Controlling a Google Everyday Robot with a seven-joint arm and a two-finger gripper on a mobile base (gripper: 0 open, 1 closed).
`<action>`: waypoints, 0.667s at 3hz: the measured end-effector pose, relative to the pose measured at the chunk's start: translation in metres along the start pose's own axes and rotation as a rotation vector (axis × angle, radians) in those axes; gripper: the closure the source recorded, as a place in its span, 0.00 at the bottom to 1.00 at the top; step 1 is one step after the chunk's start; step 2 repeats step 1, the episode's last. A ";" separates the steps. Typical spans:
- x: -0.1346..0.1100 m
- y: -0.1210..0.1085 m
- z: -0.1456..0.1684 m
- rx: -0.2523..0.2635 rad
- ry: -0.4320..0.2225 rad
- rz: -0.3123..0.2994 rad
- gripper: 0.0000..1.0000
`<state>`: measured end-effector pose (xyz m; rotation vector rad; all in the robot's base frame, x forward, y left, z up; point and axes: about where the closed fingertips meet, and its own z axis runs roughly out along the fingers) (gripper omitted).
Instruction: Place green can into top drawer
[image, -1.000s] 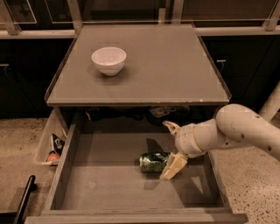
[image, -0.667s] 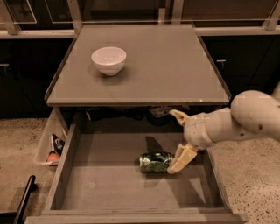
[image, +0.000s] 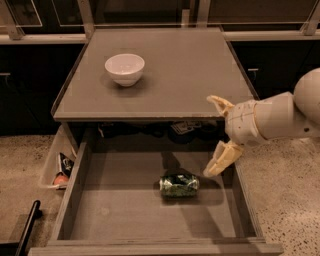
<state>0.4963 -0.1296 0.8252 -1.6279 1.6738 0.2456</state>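
The green can (image: 179, 184) lies on its side on the flat bottom of the pulled-out top drawer (image: 120, 215), near the middle and a bit right. My gripper (image: 216, 135) is open and empty, raised above the drawer's right side, up and to the right of the can and apart from it. Its upper finger (image: 220, 104) sits at the cabinet top's front right edge and its lower finger (image: 221, 159) hangs over the drawer.
A white bowl (image: 124, 68) stands on the grey cabinet top (image: 180, 75) at the back left. A clear bin (image: 57, 167) with small items hangs at the drawer's left. A dark bar (image: 27, 227) lies on the speckled floor at lower left.
My gripper has moved up and to the right, away from the can. The can stays lying in the drawer.
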 end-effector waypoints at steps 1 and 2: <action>-0.002 -0.001 -0.001 0.004 0.000 -0.003 0.00; -0.002 -0.001 -0.001 0.004 0.000 -0.003 0.00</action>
